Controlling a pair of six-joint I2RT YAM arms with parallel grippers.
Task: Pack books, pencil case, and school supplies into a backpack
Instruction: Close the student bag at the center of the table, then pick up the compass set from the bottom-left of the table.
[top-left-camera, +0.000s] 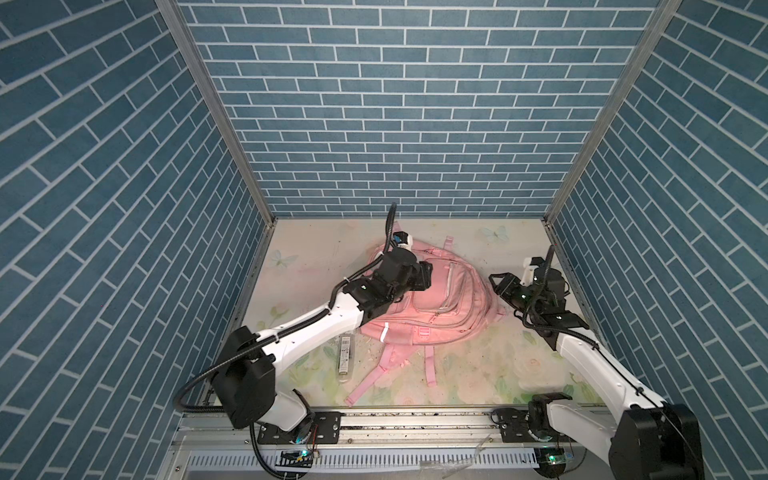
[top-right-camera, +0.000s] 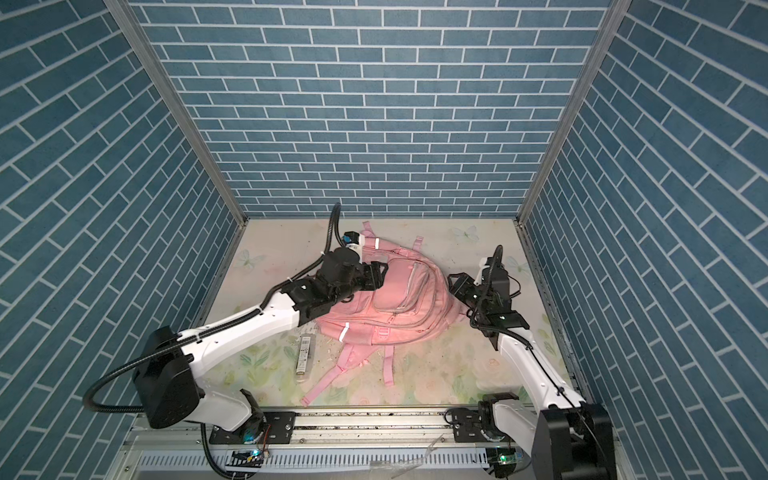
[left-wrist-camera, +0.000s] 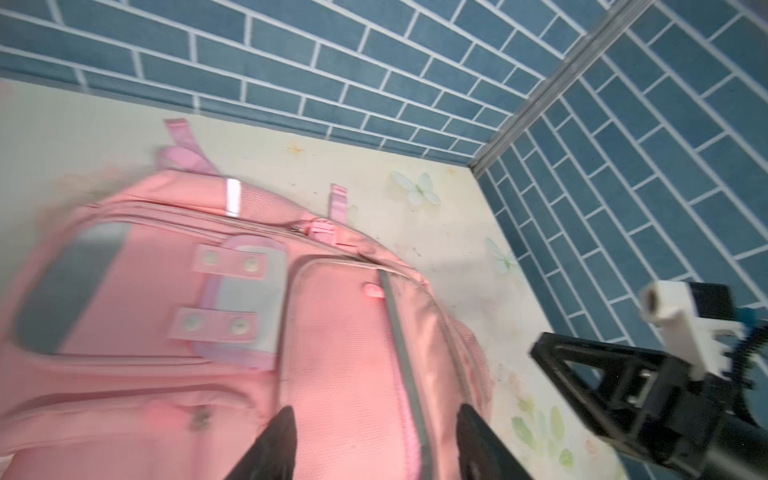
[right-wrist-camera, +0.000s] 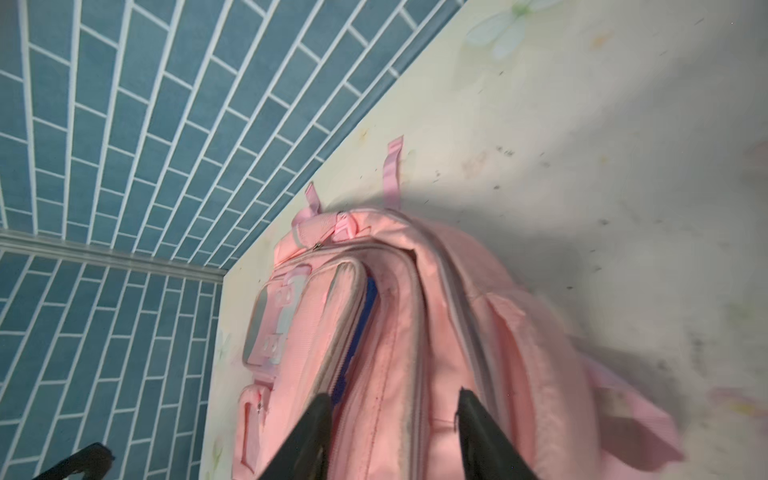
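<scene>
A staged robot test cell was indicated: blue brick-print panels (top-left-camera: 415, 104) were framed by aluminium posts (top-left-camera: 224, 124), and two robot arms (top-left-camera: 316, 328) were bolted to a rail (top-left-camera: 415, 419) along the near edge of a floral-printed table (top-left-camera: 478, 374).

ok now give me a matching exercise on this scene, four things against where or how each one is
Things:
1. backpack
2. left gripper
3. right gripper
4. labelled packet

States:
A. open, above the backpack's front pockets
B. flat on the table, beside the left arm
C. pink, front up, mid-table
D. open, at the backpack's side edge

Pairs: 1-C, 2-A, 3-D, 4-B
</scene>
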